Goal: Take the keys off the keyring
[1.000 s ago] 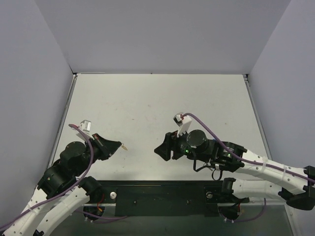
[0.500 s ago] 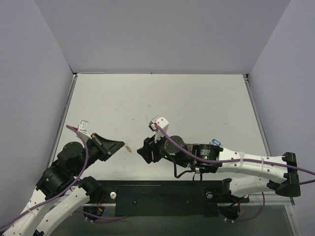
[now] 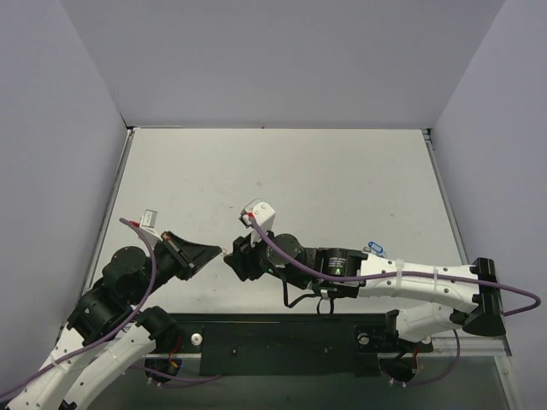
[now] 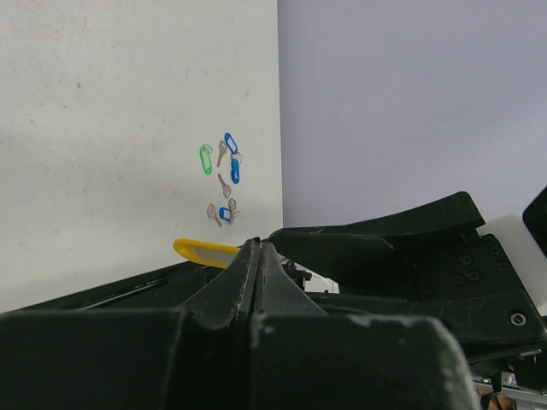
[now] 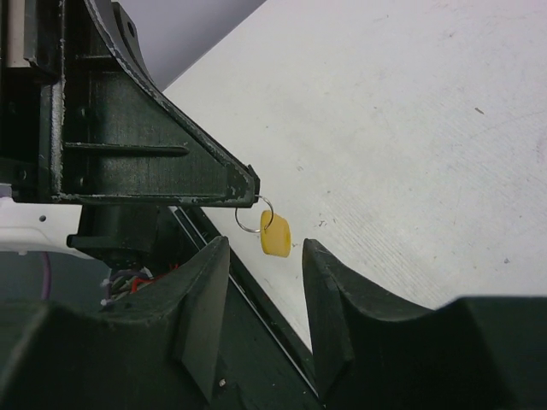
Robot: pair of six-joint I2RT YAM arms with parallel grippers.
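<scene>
A: How's the left gripper [image 5: 253, 199]?
B: Pressed together on the keyring [image 5: 254, 215] at the desk's [image 3: 282, 171] near edge, with the yellow key [image 5: 275, 234] tag dangling.
A: And the right gripper [image 5: 265, 256]?
B: Spread, flanking that tag. Farther off, loose keys [image 4: 224, 175] lie toward the right edge.

Near the table [image 3: 282, 171] front edge, the left gripper [image 5: 254, 198] pinches the keyring [image 5: 253, 216]; one tag [image 5: 275, 234] hangs under it. The right gripper [image 5: 265, 256] faces it from the right, spread fingers flanking the tag without touching. Just behind the right arm [image 3: 410, 278] lie loose keys [image 4: 222, 175].
</scene>
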